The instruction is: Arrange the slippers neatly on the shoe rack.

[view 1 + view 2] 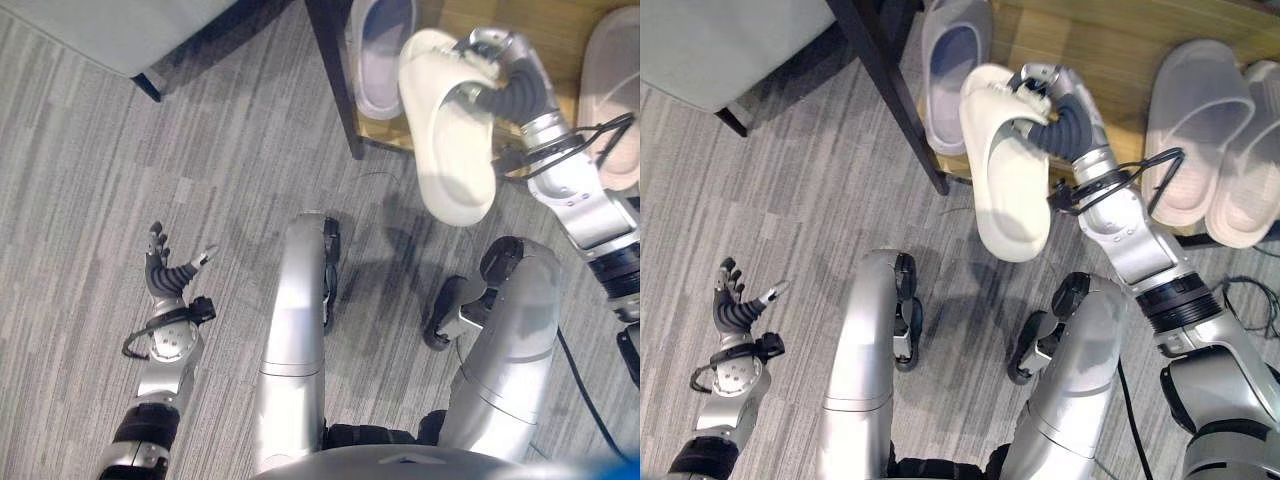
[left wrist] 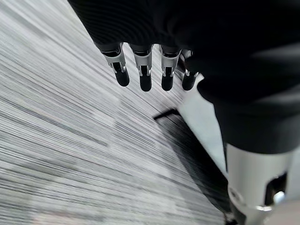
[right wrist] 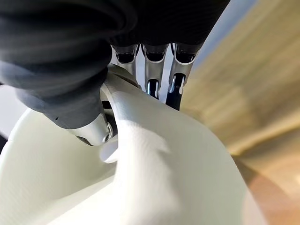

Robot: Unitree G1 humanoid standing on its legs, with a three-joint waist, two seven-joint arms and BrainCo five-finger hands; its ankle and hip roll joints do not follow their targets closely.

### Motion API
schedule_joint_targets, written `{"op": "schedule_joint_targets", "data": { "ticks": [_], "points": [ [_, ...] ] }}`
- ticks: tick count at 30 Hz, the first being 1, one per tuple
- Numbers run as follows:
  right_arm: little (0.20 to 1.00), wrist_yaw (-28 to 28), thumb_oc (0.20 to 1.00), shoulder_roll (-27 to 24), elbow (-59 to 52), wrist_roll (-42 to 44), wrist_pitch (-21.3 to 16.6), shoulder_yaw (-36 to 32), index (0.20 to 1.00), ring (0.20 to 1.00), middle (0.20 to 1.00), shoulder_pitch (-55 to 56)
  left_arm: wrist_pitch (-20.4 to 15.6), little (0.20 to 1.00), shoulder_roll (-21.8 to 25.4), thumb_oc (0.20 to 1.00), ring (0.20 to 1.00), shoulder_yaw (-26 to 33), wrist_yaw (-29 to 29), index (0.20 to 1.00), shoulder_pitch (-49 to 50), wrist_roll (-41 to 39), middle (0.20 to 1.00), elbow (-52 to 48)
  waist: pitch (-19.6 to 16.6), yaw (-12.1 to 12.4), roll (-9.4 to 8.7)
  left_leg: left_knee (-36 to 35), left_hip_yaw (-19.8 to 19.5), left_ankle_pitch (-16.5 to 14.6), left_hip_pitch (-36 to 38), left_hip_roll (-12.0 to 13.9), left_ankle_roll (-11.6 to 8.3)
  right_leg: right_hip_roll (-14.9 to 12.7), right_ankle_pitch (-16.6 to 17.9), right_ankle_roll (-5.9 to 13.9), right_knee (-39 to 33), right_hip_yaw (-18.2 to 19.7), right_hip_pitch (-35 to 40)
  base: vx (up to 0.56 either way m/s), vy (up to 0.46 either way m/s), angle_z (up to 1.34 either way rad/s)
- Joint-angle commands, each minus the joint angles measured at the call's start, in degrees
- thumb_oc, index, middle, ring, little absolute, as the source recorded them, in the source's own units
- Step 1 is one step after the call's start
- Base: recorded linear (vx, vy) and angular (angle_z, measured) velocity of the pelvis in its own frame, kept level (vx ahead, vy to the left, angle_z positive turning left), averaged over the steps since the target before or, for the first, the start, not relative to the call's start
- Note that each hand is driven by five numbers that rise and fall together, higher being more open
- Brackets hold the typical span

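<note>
Slipper, cream (image 1: pixel 1008 170), held in air by strap, R hand (image 1: pixel 1055 100) fingers curled round it, over shoe rack (image 1: pixel 1110 50) front edge. L hand (image 1: pixel 170 270) open, idle over floor. Advice: lower sole-flat beside grey slipper (image 1: pixel 952 70), toe inward, parallel w/ pair at right (image 1: pixel 1215 135).

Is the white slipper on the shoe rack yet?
No. The right hand holds the cream slipper up above the floor, beside the rack.
</note>
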Motion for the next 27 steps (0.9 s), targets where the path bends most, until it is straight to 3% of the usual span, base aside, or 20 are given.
{"op": "schedule_joint_targets", "data": {
  "ticks": [1,3,4,5,7,9,11,13,17,25,26,27],
  "points": [
    [0.200,-2.02,0.200,0.59,-2.72,-1.95,-2.81,-1.96,0.200,0.200,0.200,-5.78,-1.10,1.000,1.57,1.000,1.000,1.99,2.25,1.000,0.24,2.98,1.000,0.28,-2.50,2.09,-2.37,-9.18,-10.94,6.89,-2.95,-0.54,-5.33,-3.64,3.00,2.19,-4.60,3.76,3.39,-0.32,0.127,-0.40],
    [0.200,-2.42,0.200,5.07,-5.68,-4.50,-3.65,-3.10,0.200,0.200,0.200,0.06,-0.76,1.000,1.46,1.000,1.000,1.76,2.17,1.000,-1.40,3.92,1.000,-0.59,-8.70,0.97,-1.79,-24.54,-10.48,13.99,-2.95,1.73,-4.86,-4.49,7.74,2.38,-20.92,-4.47,5.39,-0.29,0.106,-0.35],
    [0.200,-2.42,0.200,5.07,-5.70,-4.51,-3.64,-3.11,0.200,0.200,0.200,0.11,-0.76,1.000,1.46,1.000,1.000,1.74,2.17,1.000,-1.38,3.92,1.000,-0.60,-8.75,0.99,-1.71,-24.62,-10.56,14.05,-2.95,1.73,-4.86,-4.49,7.80,2.35,-21.05,-4.62,5.48,-0.21,0.062,-0.29],
    [0.200,-2.08,0.200,6.46,-7.39,-4.74,-4.34,-2.84,0.200,0.200,0.200,1.96,-0.74,1.000,1.02,1.000,1.000,1.37,2.29,1.000,-1.75,4.51,1.000,-0.62,-11.05,0.38,-1.32,-30.26,-10.12,16.58,-2.76,2.83,-4.46,-4.61,9.81,2.50,-27.38,-7.46,6.58,-0.25,0.025,-0.36],
    [0.200,-0.37,0.200,10.55,-8.98,-2.97,-5.57,-2.08,0.200,0.200,0.200,7.44,-0.58,1.000,-1.83,1.000,1.000,-0.19,2.97,1.000,-2.48,5.29,1.000,1.16,-11.52,-0.42,-1.72,-43.27,-8.38,21.05,5.93,4.02,-4.14,-3.45,14.51,2.80,-40.95,-10.63,15.21,-0.33,-0.009,-0.27],
    [0.200,-0.08,0.200,11.53,-9.26,-2.94,-5.71,-1.91,0.200,0.200,0.200,9.22,-0.46,1.000,-2.29,1.000,1.000,-1.00,3.59,1.000,-2.52,6.48,1.000,2.31,-11.17,-0.58,-1.86,-47.40,-7.97,22.17,9.43,4.33,-4.18,-3.09,16.01,2.97,-45.16,-11.52,18.68,-0.19,-0.034,0.19],
    [0.200,2.26,0.200,16.68,-9.99,-1.27,-7.05,-0.17,0.200,0.200,0.200,16.13,0.34,1.000,-4.02,1.000,1.000,-3.70,4.05,1.000,-1.89,9.98,1.000,6.83,-11.36,-1.25,-2.67,-59.42,-5.97,25.79,19.99,5.28,-4.64,-2.26,19.88,3.82,-57.54,-14.12,28.79,-0.15,-0.048,0.16],
    [0.200,4.20,0.200,18.03,-11.62,-1.48,-7.92,0.04,0.200,0.200,0.200,22.69,1.20,1.000,-5.45,1.000,1.000,-5.08,3.53,1.000,-0.26,13.24,1.000,11.05,-12.41,-2.26,-2.89,-69.25,-5.23,28.69,29.07,6.30,-5.04,-2.22,22.10,4.82,-66.07,-16.42,37.19,0.00,-0.032,-0.04],
    [0.200,4.42,0.200,18.43,-12.45,-1.72,-8.42,-0.06,0.200,0.200,0.200,25.57,1.50,1.000,-6.64,1.000,1.000,-5.59,4.04,1.000,0.42,14.13,1.000,14.74,-13.08,-3.31,-2.73,-76.27,-4.37,32.30,34.35,5.81,-5.17,-0.79,26.03,5.13,-72.74,-18.31,42.14,-0.04,-0.010,0.00],
    [0.200,4.90,0.200,19.14,-11.74,-4.02,-8.87,-1.45,0.200,0.200,0.200,31.37,2.96,1.000,-11.56,1.000,1.000,-5.66,0.27,1.000,5.05,15.13,1.000,27.22,-18.90,-2.97,-1.82,-102.46,1.02,39.16,59.97,4.49,-5.45,1.57,34.36,8.04,-97.36,-24.98,67.06,0.13,0.005,0.00],
    [0.200,4.90,0.200,19.13,-11.76,-4.02,-8.86,-1.45,0.200,0.200,0.200,31.41,2.96,1.000,-11.57,1.000,1.000,-5.67,0.27,1.000,5.07,15.14,1.000,27.22,-18.73,-2.98,-1.78,-102.80,1.00,39.31,60.36,4.51,-5.46,1.65,34.47,8.04,-97.66,-25.09,67.46,0.26,0.005,0.08],
    [0.200,3.88,0.200,18.01,-11.11,-6.94,-8.72,-2.28,0.200,0.200,0.200,31.53,3.21,1.000,-12.11,1.000,1.000,-5.19,-0.61,1.000,5.99,15.73,1.000,29.05,-20.99,-2.52,-1.38,-108.94,1.86,40.71,65.61,4.43,-5.65,2.38,35.56,8.61,-102.60,-26.40,72.35,0.16,0.002,0.05]
  ]
}}
